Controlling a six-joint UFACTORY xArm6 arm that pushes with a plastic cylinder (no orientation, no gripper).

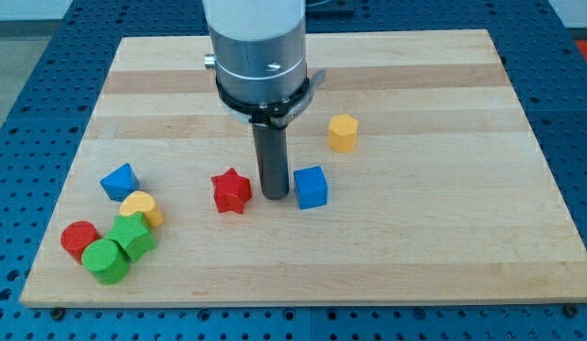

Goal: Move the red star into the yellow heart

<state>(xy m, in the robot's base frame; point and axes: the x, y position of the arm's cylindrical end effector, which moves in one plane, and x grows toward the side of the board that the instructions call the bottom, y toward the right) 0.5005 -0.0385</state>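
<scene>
The red star (232,190) lies on the wooden board, left of centre. The yellow heart (142,206) sits at the view's lower left, well to the left of the star and a little lower. My tip (274,195) rests on the board between the red star and the blue cube (311,187), just right of the star with a small gap to it.
A blue triangle block (118,181) lies just above the yellow heart. A green block (133,234), a green cylinder (105,260) and a red cylinder (80,238) cluster below the heart. A yellow hexagon block (343,133) stands at the upper right of the cube.
</scene>
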